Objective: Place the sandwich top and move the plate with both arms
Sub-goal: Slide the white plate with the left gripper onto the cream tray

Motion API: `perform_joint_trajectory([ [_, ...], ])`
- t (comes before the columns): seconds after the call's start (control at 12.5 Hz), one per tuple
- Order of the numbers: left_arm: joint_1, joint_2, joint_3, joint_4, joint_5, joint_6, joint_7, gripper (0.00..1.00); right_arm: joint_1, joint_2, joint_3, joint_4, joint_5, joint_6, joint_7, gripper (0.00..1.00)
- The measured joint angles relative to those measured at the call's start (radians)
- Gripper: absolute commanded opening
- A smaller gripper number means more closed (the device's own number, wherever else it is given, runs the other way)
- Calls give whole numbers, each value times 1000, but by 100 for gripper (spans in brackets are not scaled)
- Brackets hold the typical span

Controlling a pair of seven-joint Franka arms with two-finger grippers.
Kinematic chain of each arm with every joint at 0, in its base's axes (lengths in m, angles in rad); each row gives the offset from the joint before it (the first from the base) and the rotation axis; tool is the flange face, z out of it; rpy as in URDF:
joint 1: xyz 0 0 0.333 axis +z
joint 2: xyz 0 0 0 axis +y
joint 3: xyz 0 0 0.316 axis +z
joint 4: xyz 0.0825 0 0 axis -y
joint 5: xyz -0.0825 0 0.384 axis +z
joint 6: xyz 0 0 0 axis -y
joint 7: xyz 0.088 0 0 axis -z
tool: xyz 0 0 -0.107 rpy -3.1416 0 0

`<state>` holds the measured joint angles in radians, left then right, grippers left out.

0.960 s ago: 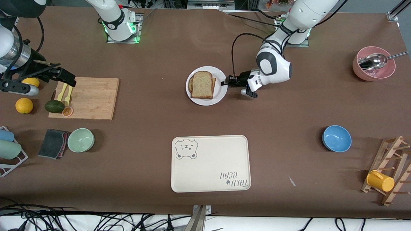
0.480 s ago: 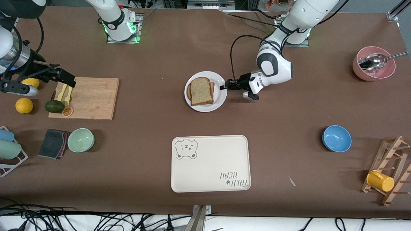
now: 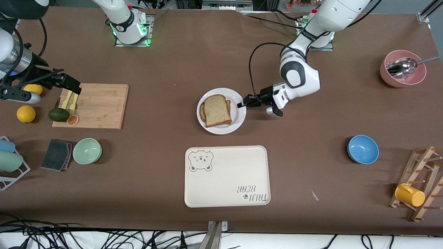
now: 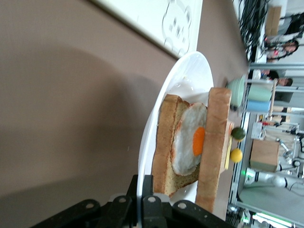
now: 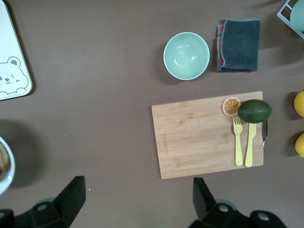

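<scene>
The white plate sits mid-table, farther from the front camera than the bear-print tray. The sandwich top, a plain speckled slice, lies on the stack on it. In the left wrist view the sandwich top covers a fried egg on the lower slice. My left gripper is shut on the plate's rim at the left arm's end; up close its jaws pinch the thin white rim. My right gripper waits open over the end of the cutting board, nothing between its fingers.
The cream bear-print tray lies nearer the front camera than the plate. A cutting board holds a yellow fork, a yellow knife and an avocado. Green bowl, blue bowl, pink bowl with spoon and a mug rack stand around.
The plate with the sandwich has moved toward the front camera and the tray, my left gripper still shut on its rim. The right arm has stayed put.
</scene>
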<state>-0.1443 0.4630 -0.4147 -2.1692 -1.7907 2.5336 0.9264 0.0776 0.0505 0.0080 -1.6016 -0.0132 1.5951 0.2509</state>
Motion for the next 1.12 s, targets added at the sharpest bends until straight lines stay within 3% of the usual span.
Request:
perform_joint_trajectory([
  [0.32, 5, 35, 53, 131, -1, 5, -58, 0, 0, 0, 1, 0, 0, -1, 0, 100],
  [0.8, -10, 230, 78, 433, -1, 135, -104, 0, 0, 1, 0, 2, 0, -2, 0, 100],
  [1.12, -17, 302, 99, 539, 0, 153, -116, 0, 0, 1, -1, 3, 0, -3, 0, 100],
])
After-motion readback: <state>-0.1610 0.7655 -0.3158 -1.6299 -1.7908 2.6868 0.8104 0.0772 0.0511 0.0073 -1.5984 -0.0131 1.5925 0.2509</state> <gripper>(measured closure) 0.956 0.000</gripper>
